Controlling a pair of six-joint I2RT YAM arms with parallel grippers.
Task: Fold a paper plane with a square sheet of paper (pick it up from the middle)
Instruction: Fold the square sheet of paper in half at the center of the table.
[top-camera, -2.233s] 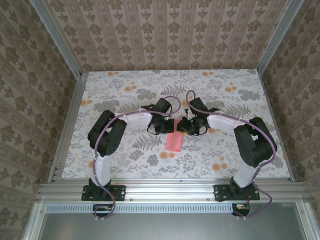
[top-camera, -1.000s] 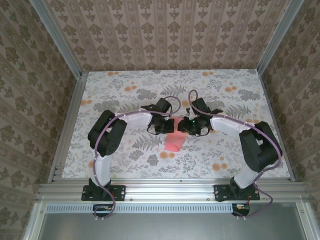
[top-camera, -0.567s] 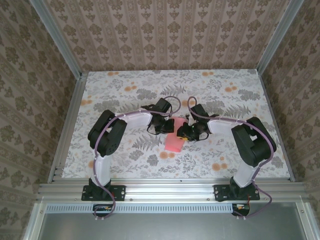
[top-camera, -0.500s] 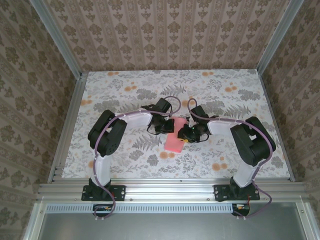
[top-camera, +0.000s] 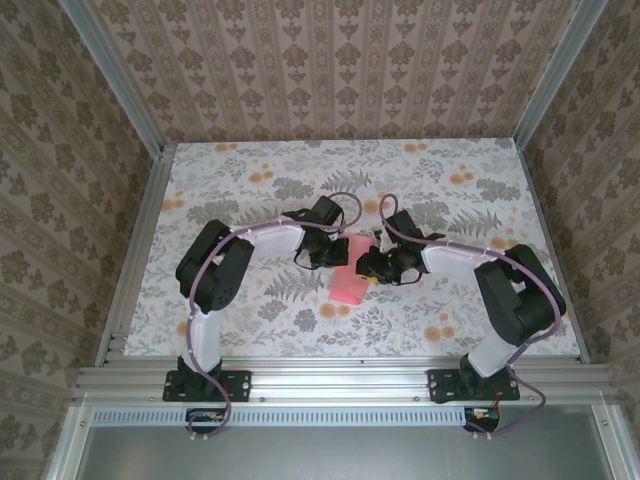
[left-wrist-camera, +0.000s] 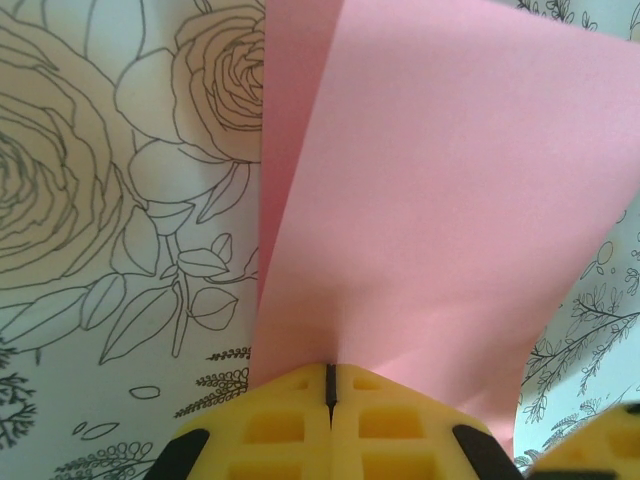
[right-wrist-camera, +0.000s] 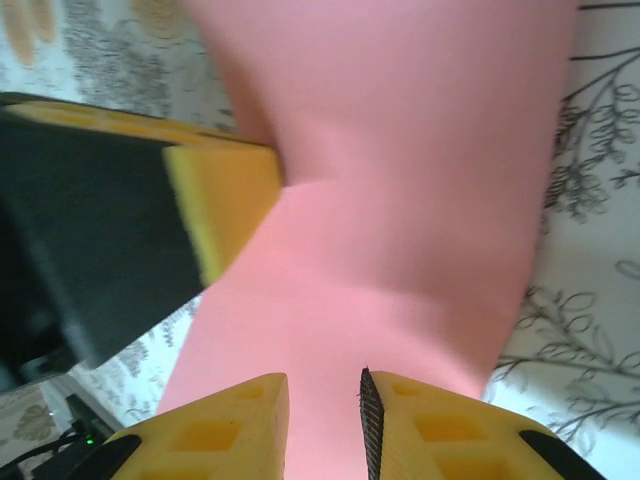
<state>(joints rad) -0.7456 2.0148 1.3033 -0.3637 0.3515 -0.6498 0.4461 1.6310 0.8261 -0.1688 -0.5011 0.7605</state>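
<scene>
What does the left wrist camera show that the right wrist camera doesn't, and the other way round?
Left wrist view: the left gripper has its yellow pads pressed together on the near edge of the square sheet of paper, a second pink layer shows along its left side, and large rose outlines mark the tablecloth. Right wrist view: the right gripper has its pads apart with pink in the gap, and the left gripper's pad meets the sheet's edge from the side. Both: the pink sheet over the floral cloth.
</scene>
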